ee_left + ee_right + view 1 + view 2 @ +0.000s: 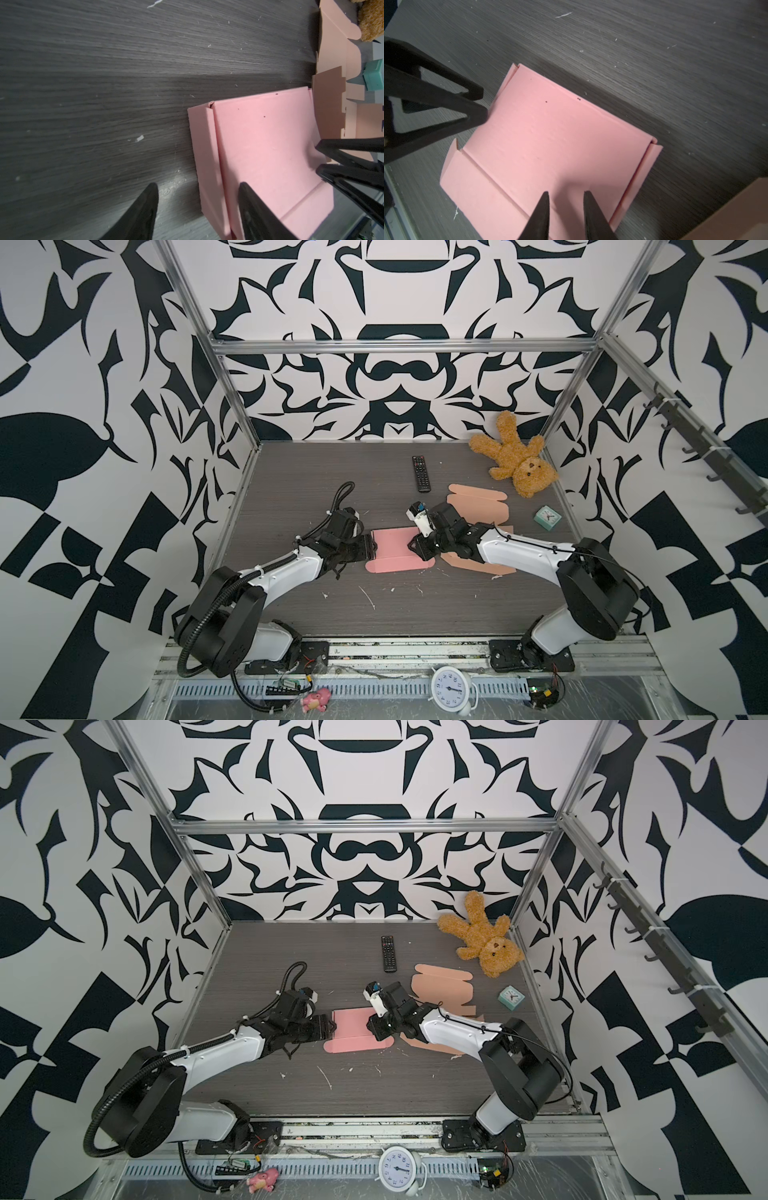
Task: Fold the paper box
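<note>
We log the pink paper box (pixel 390 547) lying about mid-table on the dark wood-grain table (pixel 415 614), in both top views. It is mostly folded into a shallow box, with one broad, near-square panel facing up, slightly bowed rather than dead level. Along its near edge runs a long strip flap (pixel 477 187), set off by a scored crease and lying almost level with the panel. Narrow side walls stand at the two short ends. The surface is matte plain pink with a few small dark specks.
</note>
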